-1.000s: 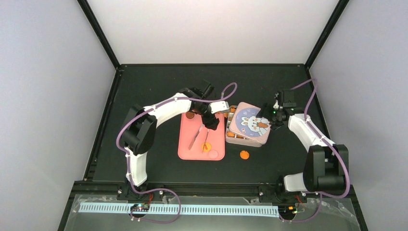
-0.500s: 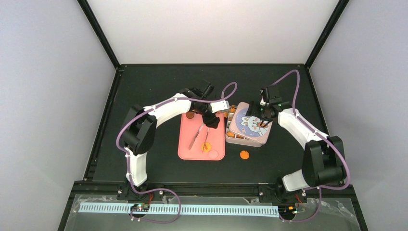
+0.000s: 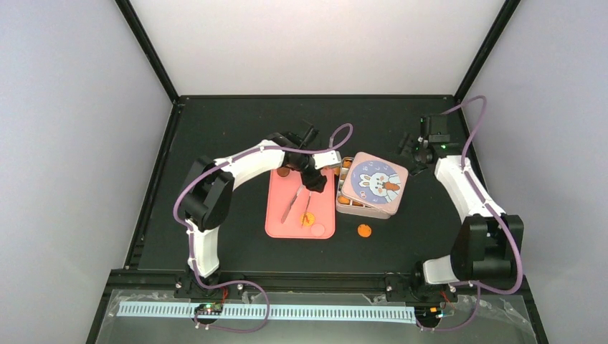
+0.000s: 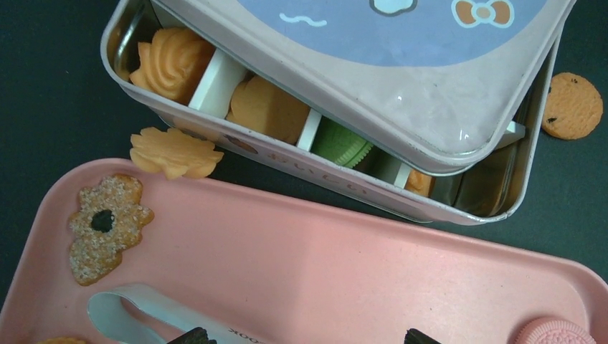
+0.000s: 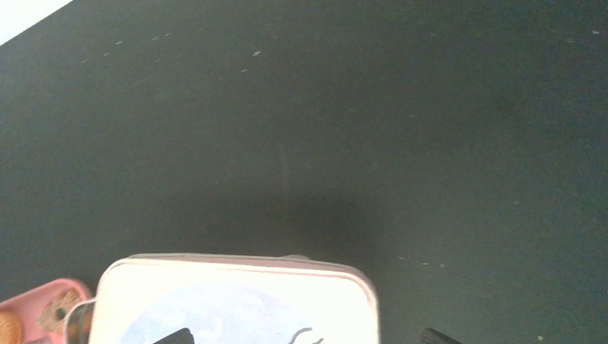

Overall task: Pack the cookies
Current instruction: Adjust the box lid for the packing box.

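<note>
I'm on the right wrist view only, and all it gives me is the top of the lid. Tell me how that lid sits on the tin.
Observer: The lid lies askew on the tin. On the side facing the pink tray, a gap shows compartments holding an orange swirl cookie and a green cookie.
Operator: Report any cookies outside the tin.
Observer: A round orange cookie lies on the table, on the near side of the tin and apart from it.
Operator: Keep going.
Observer: A flower-shaped cookie lies between the tin and the pink tray.
</note>
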`<state>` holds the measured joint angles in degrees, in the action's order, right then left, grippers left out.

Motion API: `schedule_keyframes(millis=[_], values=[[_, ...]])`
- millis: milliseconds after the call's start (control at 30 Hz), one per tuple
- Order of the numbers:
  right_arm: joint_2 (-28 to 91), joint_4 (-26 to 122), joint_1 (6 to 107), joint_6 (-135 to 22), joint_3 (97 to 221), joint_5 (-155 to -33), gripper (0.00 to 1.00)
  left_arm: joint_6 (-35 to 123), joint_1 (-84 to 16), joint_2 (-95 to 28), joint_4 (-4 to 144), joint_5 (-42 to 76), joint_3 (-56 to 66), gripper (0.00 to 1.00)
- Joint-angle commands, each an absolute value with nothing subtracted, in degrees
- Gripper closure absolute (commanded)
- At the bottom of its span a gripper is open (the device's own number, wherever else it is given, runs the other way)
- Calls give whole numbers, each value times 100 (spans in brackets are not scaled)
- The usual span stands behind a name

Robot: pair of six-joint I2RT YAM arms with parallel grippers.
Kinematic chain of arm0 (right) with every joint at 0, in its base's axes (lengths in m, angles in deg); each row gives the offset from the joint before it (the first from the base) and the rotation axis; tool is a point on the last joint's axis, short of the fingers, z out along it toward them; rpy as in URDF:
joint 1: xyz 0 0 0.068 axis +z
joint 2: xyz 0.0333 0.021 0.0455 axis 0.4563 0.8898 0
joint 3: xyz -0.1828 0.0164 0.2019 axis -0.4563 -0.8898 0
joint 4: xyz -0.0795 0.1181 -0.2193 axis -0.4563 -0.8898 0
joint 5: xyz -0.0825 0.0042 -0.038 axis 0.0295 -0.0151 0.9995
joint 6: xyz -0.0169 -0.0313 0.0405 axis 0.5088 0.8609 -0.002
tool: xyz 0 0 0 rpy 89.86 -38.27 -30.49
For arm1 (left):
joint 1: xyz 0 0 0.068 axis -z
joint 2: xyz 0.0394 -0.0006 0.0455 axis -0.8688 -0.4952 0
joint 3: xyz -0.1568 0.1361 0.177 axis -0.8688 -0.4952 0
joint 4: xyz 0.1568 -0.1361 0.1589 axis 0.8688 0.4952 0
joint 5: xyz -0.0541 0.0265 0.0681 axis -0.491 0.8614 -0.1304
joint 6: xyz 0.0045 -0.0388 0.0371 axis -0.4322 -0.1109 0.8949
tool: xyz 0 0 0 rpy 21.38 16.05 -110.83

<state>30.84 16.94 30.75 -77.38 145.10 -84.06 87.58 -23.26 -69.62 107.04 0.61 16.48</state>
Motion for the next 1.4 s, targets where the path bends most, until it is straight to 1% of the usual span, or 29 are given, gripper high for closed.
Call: schedule_keyframes(millis=[0,133,300,800,1133,1367], values=[[3290,1688,2778,-7976,14434,-8299,17,8817,-2391,-6705,10604,82,1529,29],[3554,1977,2719,-8143,14296,-8677,17,8855,-2449,-6647,10647,74,1489,29],[3875,2457,2724,-8338,14137,-9458,17,8895,-2489,-6579,10667,50,1440,29],[3735,2798,2741,-8372,13796,-10070,17,8905,-2539,-6574,10545,-21,1288,29],[3747,2852,3139,-8458,13711,-10019,18,8849,-2536,-6722,10528,-123,1451,30],[3713,2633,3393,-8349,13759,-9674,18,8774,-2537,-6805,10355,-156,1468,31]])
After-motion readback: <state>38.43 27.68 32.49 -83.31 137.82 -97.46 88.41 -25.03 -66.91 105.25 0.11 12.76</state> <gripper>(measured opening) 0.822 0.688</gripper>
